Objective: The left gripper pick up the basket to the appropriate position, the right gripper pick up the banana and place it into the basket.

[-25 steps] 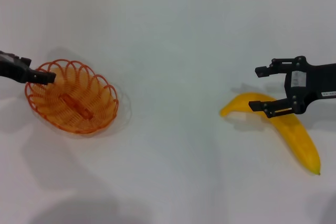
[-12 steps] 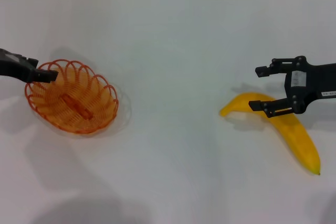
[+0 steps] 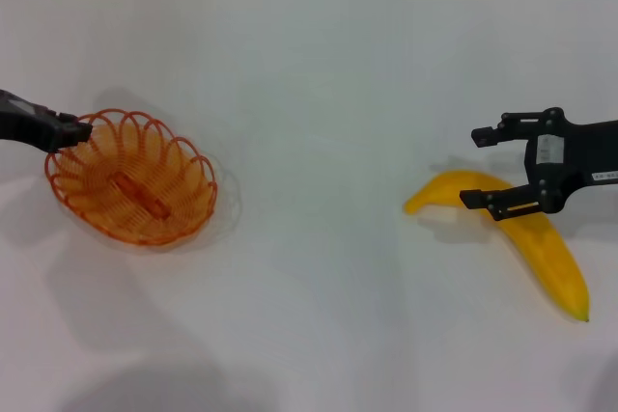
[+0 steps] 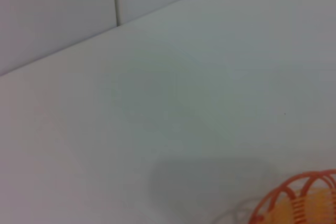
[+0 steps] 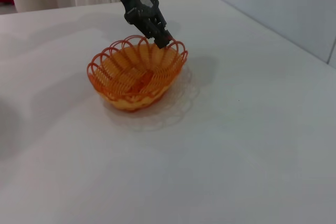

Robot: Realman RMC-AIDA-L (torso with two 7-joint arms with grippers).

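Two grips matter: the left gripper [image 3: 79,129] is pinching the basket [image 3: 132,178] by its rim (far-left loop) and should lift level, while the right gripper [image 3: 475,168], fingers wide, is hovering over the banana [image 3: 541,248] and should descend squarely.

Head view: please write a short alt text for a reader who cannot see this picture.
On a white table, the right gripper is open above the upper end of a yellow banana at the right. At the left, the left gripper is at the far-left rim of an orange wire basket.
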